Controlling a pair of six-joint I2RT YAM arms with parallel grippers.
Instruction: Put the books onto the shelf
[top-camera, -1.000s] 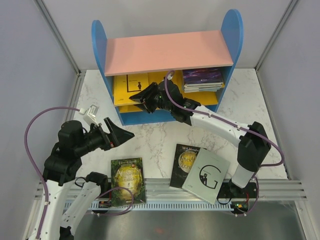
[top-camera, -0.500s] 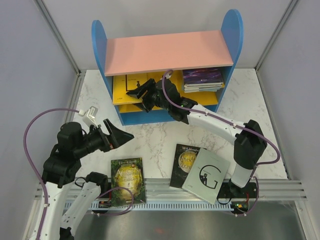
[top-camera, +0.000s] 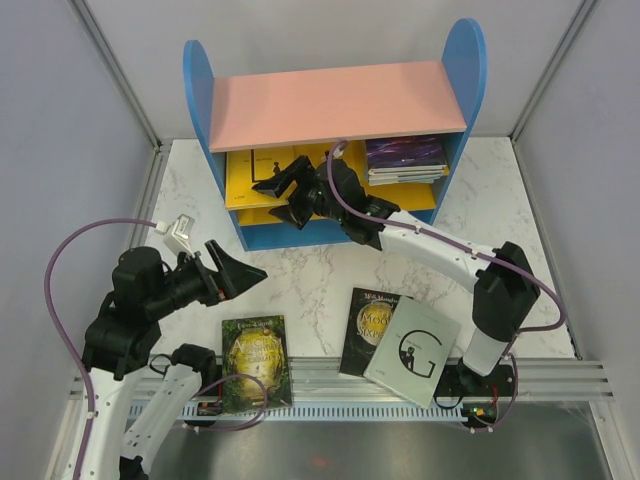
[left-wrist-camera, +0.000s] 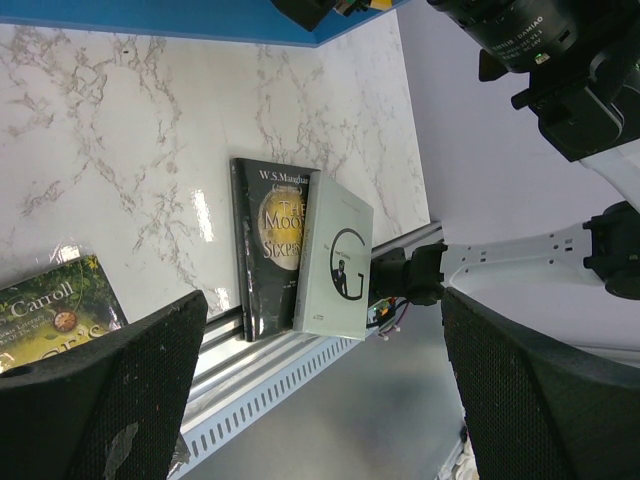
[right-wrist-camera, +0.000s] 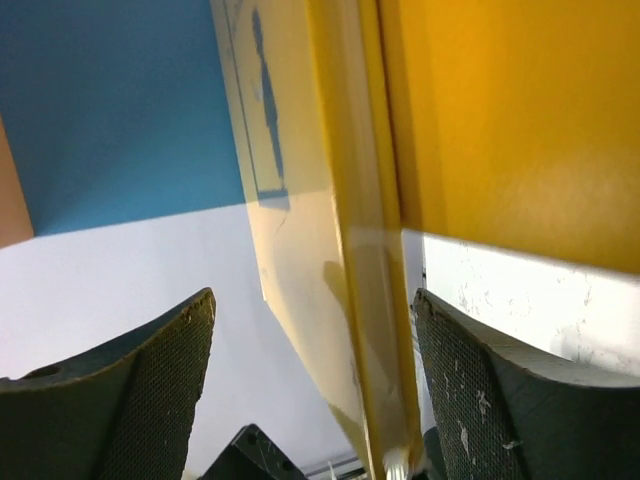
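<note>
- On the upper yellow board of the shelf (top-camera: 330, 100), the right gripper (top-camera: 275, 197) is standing with its jaws spread and gripping nothing; the yellow book (top-camera: 250, 165) is passing between the fingers.
- From the right wrist view, the book's edge (right-wrist-camera: 345, 250) is running close to one finger pad (right-wrist-camera: 470, 390), though whether they are touching is unclear.
- Judging from that, a crooked pull-back is looking like the main risk: the pad could be dragging the thin cover along and tipping the book out of the shelf.
- Beside it, a purple stack (top-camera: 405, 158) is lying flat at the right end of the same board.
- Over the left side of the table (top-camera: 310, 270), the left gripper (top-camera: 228, 272) is hovering wide open and empty.
- Three books are waiting at the near edge: the green one (top-camera: 255, 362), the black one (top-camera: 368, 325), and the grey "G" book (top-camera: 412, 352), which is lying partly over the black one.
- These are sitting partly on the metal rail (top-camera: 320, 375), so a downward nudge could be pushing one off the table edge.
- Being thin and flat, they are likely offering the fingers little edge to catch.
</note>
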